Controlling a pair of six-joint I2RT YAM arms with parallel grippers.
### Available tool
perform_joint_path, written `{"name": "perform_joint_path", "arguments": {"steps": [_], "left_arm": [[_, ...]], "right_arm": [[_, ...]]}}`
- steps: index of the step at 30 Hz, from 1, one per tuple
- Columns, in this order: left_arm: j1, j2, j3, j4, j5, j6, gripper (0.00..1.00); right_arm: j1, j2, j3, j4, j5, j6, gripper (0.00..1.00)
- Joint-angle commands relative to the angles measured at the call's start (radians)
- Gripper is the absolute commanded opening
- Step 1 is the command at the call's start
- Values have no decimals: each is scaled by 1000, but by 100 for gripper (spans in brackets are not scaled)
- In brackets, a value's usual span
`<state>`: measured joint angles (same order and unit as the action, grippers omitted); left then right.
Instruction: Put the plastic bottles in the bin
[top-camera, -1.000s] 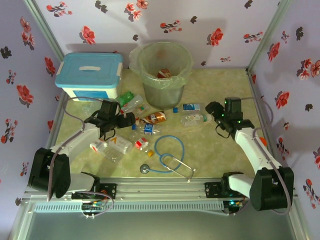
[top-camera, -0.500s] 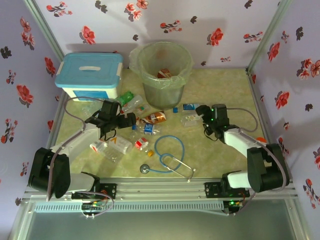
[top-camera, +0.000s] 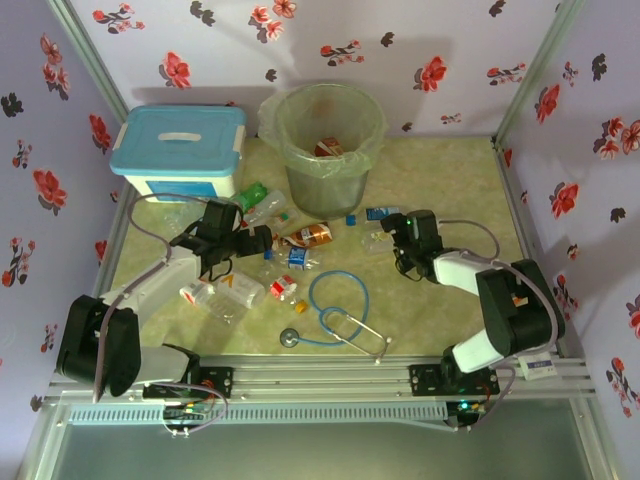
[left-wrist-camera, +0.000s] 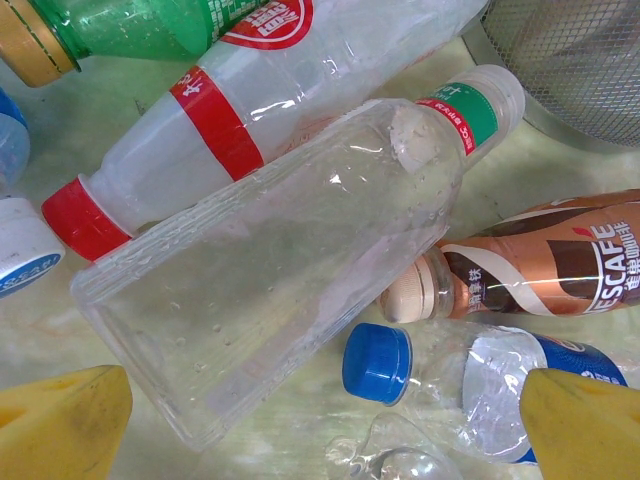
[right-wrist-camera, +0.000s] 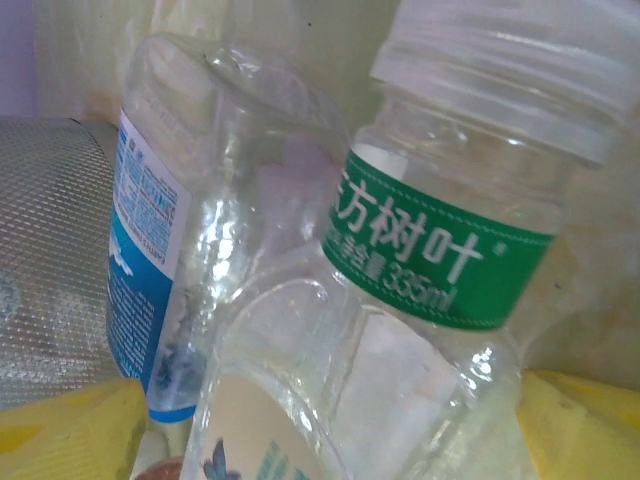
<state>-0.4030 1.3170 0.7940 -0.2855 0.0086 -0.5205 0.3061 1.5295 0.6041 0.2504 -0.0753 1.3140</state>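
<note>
The bag-lined bin (top-camera: 322, 190) at the back of the table holds one red-labelled bottle (top-camera: 328, 149), beside a shut blue-lidded box (top-camera: 180, 150), while the other plastic bottles (top-camera: 300, 240), mostly clear with red, green or blue labels, lie before it under the left gripper (left-wrist-camera: 330, 420) and right gripper (right-wrist-camera: 330, 430), both spread wide.
</note>
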Motion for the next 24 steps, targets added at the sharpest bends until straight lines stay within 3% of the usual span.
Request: {"name": "perform_joint_path", "arguments": {"steps": [1,16,24], "left_arm": [[-7,-19,2,-9,-13,-4,100],[-7,-17,14,-15,-19,4,100],[-7,-14,22,-23,-19,6,100]], "right_arm": [[10,44,13,34,43,24,93],[12,61,-1,31,69,11,67],[11,-5,-8,-7,84,-1,63]]}}
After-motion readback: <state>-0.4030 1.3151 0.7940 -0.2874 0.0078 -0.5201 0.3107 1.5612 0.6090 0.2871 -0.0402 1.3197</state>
